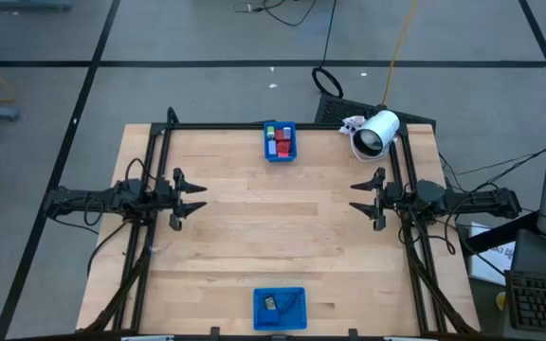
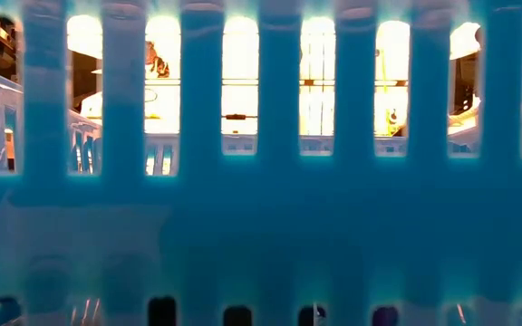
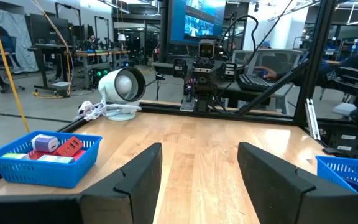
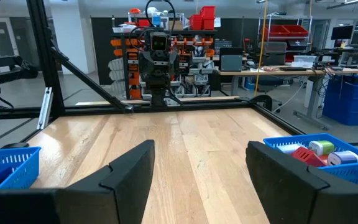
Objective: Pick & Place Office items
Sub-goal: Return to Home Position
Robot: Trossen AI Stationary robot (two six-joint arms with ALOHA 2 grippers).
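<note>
Small office items, red, white, blue and green pieces, lie piled in a blue tray (image 1: 280, 141) at the table's far edge; the same tray shows in the left wrist view (image 3: 42, 159) and the right wrist view (image 4: 321, 155). A dark piece (image 1: 269, 303) rests in a second blue tray (image 1: 280, 309) at the near edge. My left gripper (image 1: 195, 197) hovers open at the table's left side, pointing right. My right gripper (image 1: 361, 197) hovers open at the right side, pointing left. Neither is near the trays.
A white cylindrical device (image 1: 375, 134) lies at the table's far right corner, with cables beside it. A black frame runs along the table's edges. The near tray's slotted blue wall (image 2: 261, 226) fills the low view. Bare wood lies between the two grippers.
</note>
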